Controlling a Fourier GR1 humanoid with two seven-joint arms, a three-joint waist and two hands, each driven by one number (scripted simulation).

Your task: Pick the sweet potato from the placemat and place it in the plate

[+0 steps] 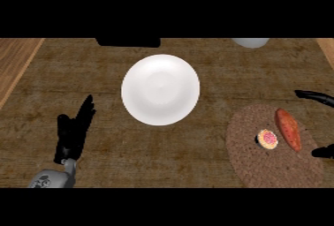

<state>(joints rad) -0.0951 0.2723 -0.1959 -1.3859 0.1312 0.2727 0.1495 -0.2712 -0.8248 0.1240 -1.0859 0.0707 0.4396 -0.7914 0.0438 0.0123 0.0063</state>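
Sweet potato [288, 129] lies on the placemat [274, 165], right of the plate [160, 89]; right hand [316, 97] fingers spread around it, untouching. Left hand [73, 130] rests left of the plate, fingers straight.

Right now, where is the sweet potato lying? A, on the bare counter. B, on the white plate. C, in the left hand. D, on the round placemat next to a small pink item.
D: the sweet potato lies on the placemat beside the small pink item; the plate holds nothing.
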